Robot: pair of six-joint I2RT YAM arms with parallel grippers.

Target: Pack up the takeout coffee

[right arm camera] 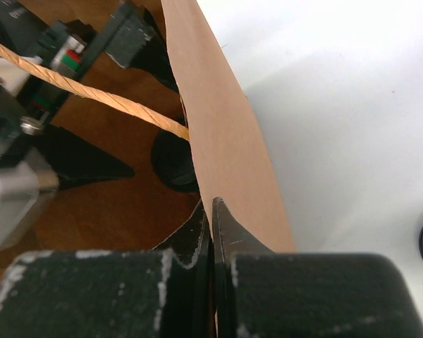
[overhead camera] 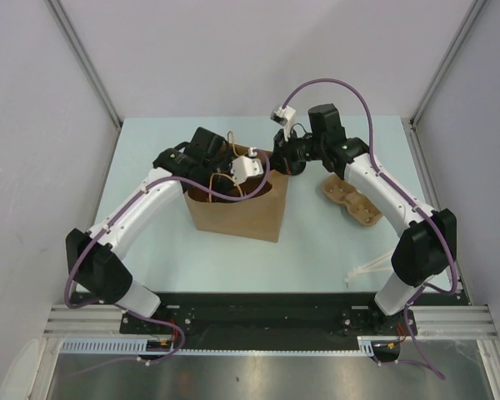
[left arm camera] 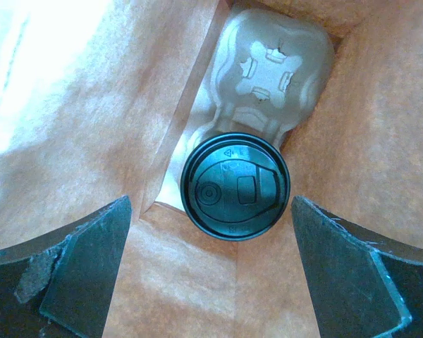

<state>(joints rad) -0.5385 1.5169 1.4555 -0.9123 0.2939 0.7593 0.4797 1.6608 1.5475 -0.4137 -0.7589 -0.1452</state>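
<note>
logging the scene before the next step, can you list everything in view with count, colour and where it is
paper bag: 1, brown, upright and open, mid table
twine handles: 2 seen, tan, at the bag mouth
pulp cup tray: 1, grey-brown, on the bag floor
takeout coffee: 2, only their black lids show, one seated in one hole of that tray, one on the table right of the bag
second pulp cup tray: 1, brown, on the table right of the bag
white item: 1, near the right arm's base, cannot identify
table: 1, pale green
left gripper: open, inside the bag above the coffee
right gripper: shut on the bag's wall
</note>
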